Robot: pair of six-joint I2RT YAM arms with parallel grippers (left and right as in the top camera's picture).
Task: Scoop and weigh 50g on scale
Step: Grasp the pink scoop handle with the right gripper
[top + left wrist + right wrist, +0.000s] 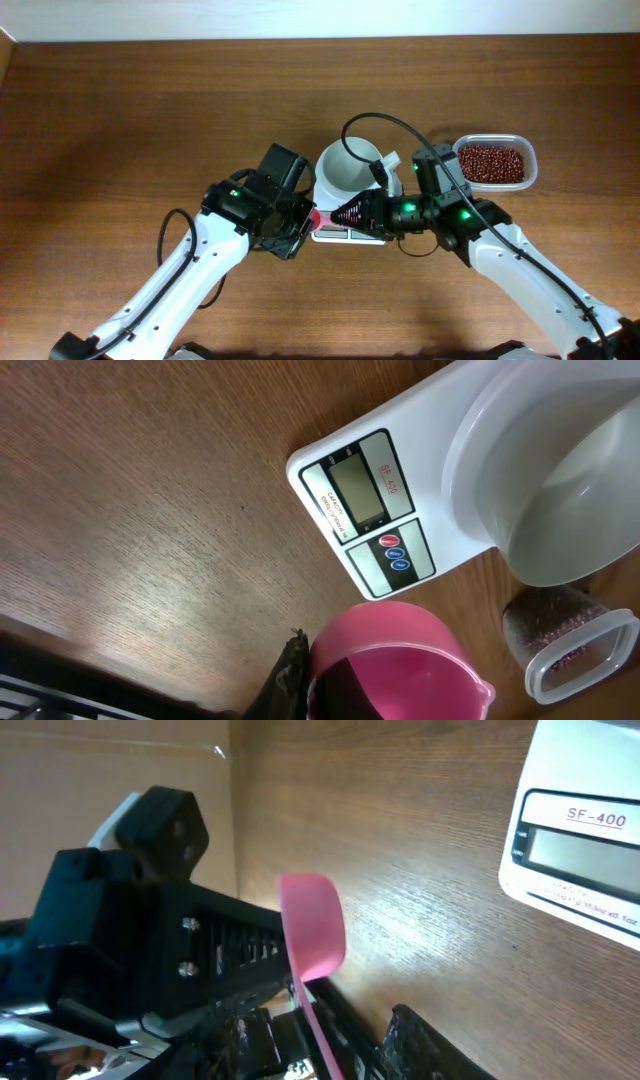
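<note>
scale (330, 465) just past the left gripper (305, 222), long axis pointing display end at its fingers, bowl (560, 470) end away, "SF-400" by the screen, left fingers clamped on pink scoop (312, 925), right gripper (352, 213) fingers either side of the handle, can't tell if it's gripping, beans (490, 161) in clear tub (529, 170) well behind the right fingers

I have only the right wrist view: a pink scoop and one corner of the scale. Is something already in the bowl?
Observer: No, the bowl on the scale is empty, white inside.
Operator: Where is the stuff to weigh, then?
Observer: The beans all lie in a clear tub beside the scale, on the right arm's side.
Operator: And where is the scoop, compared with that tub?
Observer: The scoop is at the scale's other end, by its display, with the left gripper and its jaws shut on it.
</note>
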